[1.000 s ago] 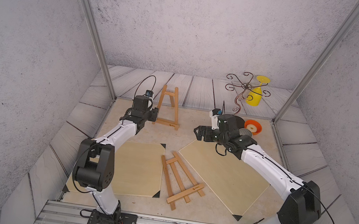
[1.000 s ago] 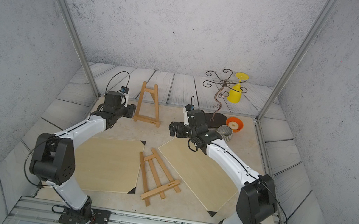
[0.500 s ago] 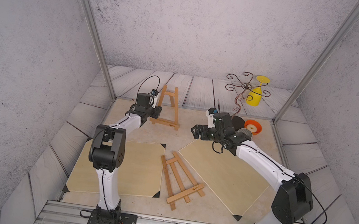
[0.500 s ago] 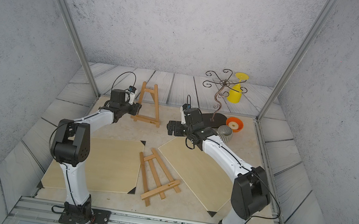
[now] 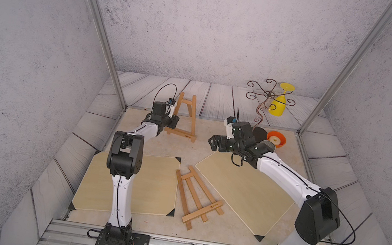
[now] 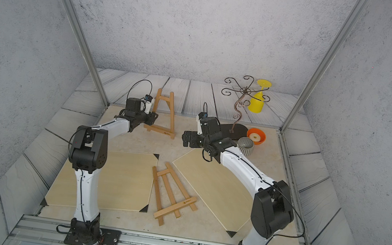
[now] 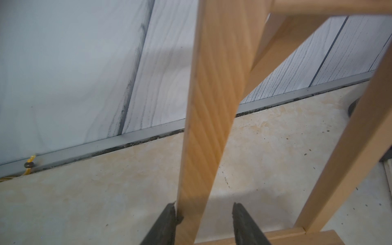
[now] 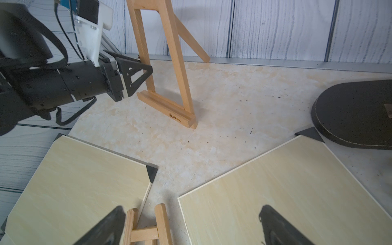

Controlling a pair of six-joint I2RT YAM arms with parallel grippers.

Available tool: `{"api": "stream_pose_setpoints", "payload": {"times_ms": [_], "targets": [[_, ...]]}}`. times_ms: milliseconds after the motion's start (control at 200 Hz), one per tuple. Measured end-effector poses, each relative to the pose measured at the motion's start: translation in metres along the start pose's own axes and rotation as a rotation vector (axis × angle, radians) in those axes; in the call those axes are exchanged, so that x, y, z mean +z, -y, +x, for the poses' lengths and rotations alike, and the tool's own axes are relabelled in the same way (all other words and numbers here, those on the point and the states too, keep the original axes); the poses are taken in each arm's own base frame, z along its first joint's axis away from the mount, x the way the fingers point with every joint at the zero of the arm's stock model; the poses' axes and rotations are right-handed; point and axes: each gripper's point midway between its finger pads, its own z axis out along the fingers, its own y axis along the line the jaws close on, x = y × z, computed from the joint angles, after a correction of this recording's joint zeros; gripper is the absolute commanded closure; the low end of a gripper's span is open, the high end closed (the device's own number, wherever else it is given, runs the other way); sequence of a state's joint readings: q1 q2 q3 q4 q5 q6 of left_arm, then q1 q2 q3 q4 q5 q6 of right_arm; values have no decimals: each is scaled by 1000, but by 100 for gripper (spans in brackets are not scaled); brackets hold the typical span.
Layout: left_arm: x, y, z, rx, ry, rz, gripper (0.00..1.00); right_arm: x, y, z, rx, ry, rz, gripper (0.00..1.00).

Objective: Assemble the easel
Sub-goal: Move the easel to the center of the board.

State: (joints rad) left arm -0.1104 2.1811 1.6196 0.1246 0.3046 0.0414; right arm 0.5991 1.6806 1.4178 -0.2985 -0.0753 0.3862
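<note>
We see left end effector (image 7: 204, 209) apart around standing easel (image 7: 207, 106) leg, one finger (image 7: 169, 214) touching, right end effector (image 8: 192, 209) wide apart, empty, ledge logo (image 8: 175, 118) unreadable.

Open tabletop (image 5: 185, 150) lies between the standing easel (image 5: 181, 135) and the boards (image 5: 153, 188). The flat easel (image 5: 202, 212) lies between the two boards.

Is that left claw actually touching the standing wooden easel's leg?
Touching. In the left wrist view, one finger of the left gripper meets a leg of the upright light-wood easel; the opposite finger stands clear.
</note>
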Motion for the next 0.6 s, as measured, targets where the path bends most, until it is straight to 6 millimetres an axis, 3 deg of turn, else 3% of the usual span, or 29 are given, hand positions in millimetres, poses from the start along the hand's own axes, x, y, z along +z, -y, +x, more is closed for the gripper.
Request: {"api": "stream_pose_setpoints", "payload": {"times_ms": [380, 600], "targets": [[0, -9, 4, -30, -16, -43, 56, 2, 2, 1, -5, -3, 11, 1], [-3, -10, 12, -28, -10, -58, 49, 5, 6, 3, -7, -7, 30, 1]]}}
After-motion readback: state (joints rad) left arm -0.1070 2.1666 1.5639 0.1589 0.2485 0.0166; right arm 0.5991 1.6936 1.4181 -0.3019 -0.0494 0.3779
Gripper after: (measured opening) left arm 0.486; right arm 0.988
